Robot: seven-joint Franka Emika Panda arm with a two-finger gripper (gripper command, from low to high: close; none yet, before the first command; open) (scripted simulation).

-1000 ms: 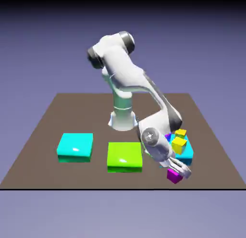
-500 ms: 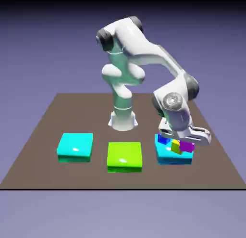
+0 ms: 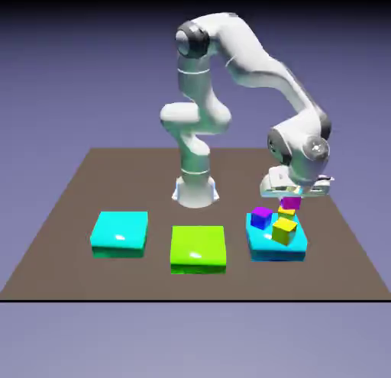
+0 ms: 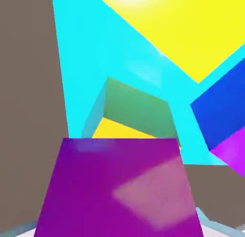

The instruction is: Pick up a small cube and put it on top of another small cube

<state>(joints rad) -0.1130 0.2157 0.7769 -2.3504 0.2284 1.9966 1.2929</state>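
You see pink cube (image 3: 291, 203) held just above yellow cube (image 3: 287, 213), atop cyan block (image 3: 267, 249) near counter (image 3: 69, 216) right edge. Tool (image 3: 293, 193) just above, elbow high; grip pinching pink cube.

Lifted off the table's near edge and carried up and back — magenta cube (image 3: 291, 202) now hangs in the gripper just above the rear yellow cube (image 3: 287, 212) on the cyan block (image 3: 269, 250). Gripper (image 3: 294, 195) raised from low beside that block to just above the stack — arm swung upright, elbow high, jaws still closed on the magenta cube.
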